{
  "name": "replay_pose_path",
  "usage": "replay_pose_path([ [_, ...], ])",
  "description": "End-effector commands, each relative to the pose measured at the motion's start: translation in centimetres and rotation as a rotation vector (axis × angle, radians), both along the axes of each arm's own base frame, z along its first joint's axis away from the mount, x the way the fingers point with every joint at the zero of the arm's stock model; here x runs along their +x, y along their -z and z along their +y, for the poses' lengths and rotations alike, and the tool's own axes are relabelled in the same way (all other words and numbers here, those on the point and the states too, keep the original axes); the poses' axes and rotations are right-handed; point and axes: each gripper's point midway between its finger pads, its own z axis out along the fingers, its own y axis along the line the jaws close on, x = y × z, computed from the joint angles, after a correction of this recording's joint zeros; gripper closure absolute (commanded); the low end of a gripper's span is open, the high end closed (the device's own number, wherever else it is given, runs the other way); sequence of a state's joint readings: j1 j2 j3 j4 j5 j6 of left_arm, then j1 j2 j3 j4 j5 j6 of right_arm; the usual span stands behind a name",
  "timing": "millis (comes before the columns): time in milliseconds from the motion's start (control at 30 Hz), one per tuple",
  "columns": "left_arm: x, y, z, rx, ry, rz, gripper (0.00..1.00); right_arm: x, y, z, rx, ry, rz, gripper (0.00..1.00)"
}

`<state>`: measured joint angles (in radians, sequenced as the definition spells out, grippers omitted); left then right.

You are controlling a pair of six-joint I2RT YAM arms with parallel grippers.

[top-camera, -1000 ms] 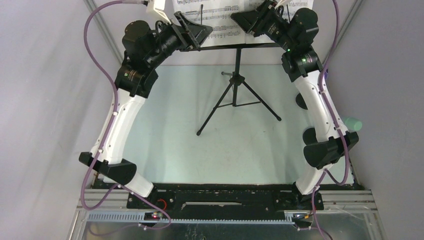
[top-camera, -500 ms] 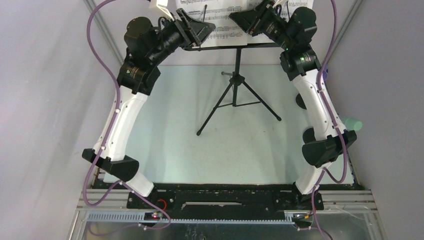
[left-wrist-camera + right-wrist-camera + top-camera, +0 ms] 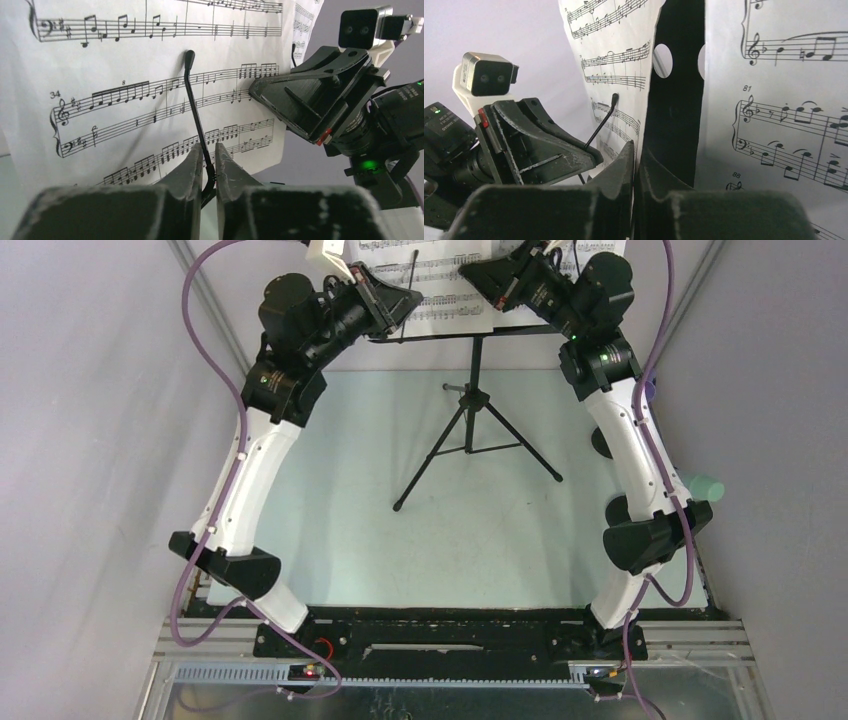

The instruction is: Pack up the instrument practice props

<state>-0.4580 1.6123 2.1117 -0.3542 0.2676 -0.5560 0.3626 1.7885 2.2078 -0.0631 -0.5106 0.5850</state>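
Note:
The black tripod music rack (image 3: 470, 430) stands at mid-table, with white sheet-music pages (image 3: 445, 280) on its plate at the far edge. My left gripper (image 3: 208, 150) is shut on the rack's thin black page-holder wire (image 3: 192, 95), which lies across a page (image 3: 125, 75). My right gripper (image 3: 636, 147) is shut on the right edge of a page (image 3: 619, 60), in front of the perforated black plate (image 3: 676, 90). A second page (image 3: 784, 100) hangs to its right. From above, the left gripper (image 3: 408, 300) and the right gripper (image 3: 472, 275) face each other at the plate. A mint-green cup (image 3: 708, 485) lies at the right edge.
Two black round bases (image 3: 603, 440) (image 3: 620, 510) sit by the right arm, partly hidden by it. Grey walls close in on both sides and behind the rack. The tripod legs (image 3: 430, 465) spread over the pale green table (image 3: 340, 520).
Both grippers have closed from partly open, the left on the holder wire, the right on the page edge. The left arm has moved only slightly.

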Motion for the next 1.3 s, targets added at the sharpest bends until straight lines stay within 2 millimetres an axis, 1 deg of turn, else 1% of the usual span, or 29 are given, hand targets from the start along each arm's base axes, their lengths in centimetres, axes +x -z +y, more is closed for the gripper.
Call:
replay_pose_path([
  [0,-2.4,-4.5,0.6,-0.038,0.017,-0.132,0.94,-2.4,-3.1,0.0,0.001,-0.020,-0.119,0.91],
  [33,-2.5,-4.6,0.7,-0.037,0.011,-0.136,0.99,-2.7,-3.3,0.0,-0.002,-0.019,-0.127,0.96],
  [67,-2.6,-4.7,0.9,-0.037,0.006,-0.140,1.00,-2.8,-3.4,-0.1,-0.006,-0.013,-0.136,1.00],
  [233,-3.1,-5.3,1.5,-0.041,-0.014,-0.170,1.00,-4.4,-4.3,-0.3,-0.054,0.060,-0.212,1.00],
  [300,-3.3,-5.5,1.7,-0.042,-0.020,-0.179,1.00,-5.2,-4.9,-0.9,-0.072,0.125,-0.243,1.00],
  [367,-3.4,-5.6,1.9,-0.042,-0.027,-0.183,1.00,-5.5,-5.2,-2.1,-0.071,0.219,-0.255,1.00],
  [433,-3.5,-5.6,2.0,-0.040,-0.031,-0.185,1.00,-6.2,-5.4,-3.4,-0.054,0.287,-0.275,1.00],
  [467,-3.5,-5.6,2.0,-0.040,-0.031,-0.185,1.00,-6.9,-5.9,-4.3,-0.033,0.319,-0.294,1.00],
  [533,-3.6,-5.6,2.2,-0.036,-0.036,-0.188,1.00,-7.9,-6.2,-5.9,-0.005,0.373,-0.319,1.00],
  [633,-3.7,-5.6,2.3,-0.033,-0.043,-0.192,1.00,-9.5,-6.6,-7.7,0.003,0.427,-0.340,1.00],
  [700,-3.8,-5.6,2.4,-0.029,-0.044,-0.196,0.99,-10.5,-6.4,-8.4,-0.013,0.441,-0.342,1.00],
  [767,-3.8,-5.4,2.5,-0.024,-0.047,-0.196,0.91,-11.9,-6.2,-9.4,-0.021,0.450,-0.343,1.00],
  [800,-3.9,-5.3,2.5,-0.021,-0.046,-0.196,0.83,-12.5,-5.9,-9.7,-0.027,0.451,-0.340,1.00],
  [833,-4.0,-5.3,2.6,-0.019,-0.047,-0.198,0.72,-13.1,-5.5,-10.0,-0.032,0.449,-0.334,1.00],
  [933,-4.7,-5.5,2.9,-0.009,-0.045,-0.214,0.55,-14.9,-3.3,-10.4,-0.070,0.425,-0.295,1.00],
  [967,-5.0,-5.6,3.1,-0.006,-0.049,-0.220,0.48,-15.6,-2.6,-10.5,-0.081,0.413,-0.284,1.00],
  [1067,-6.4,-5.8,4.3,0.003,-0.073,-0.242,0.33,-17.7,-0.1,-10.3,-0.125,0.365,-0.253,1.00],
  [1167,-7.7,-5.5,5.9,0.027,-0.123,-0.259,0.20,-19.8,2.7,-9.8,-0.171,0.306,-0.218,1.00],
  [1233,-8.8,-5.1,7.2,0.047,-0.161,-0.264,0.15,-21.1,4.5,-9.2,-0.213,0.258,-0.198,1.00],
  [1267,-9.3,-4.7,7.8,0.059,-0.180,-0.262,0.14,-21.8,5.5,-8.8,-0.241,0.229,-0.188,1.00],
])
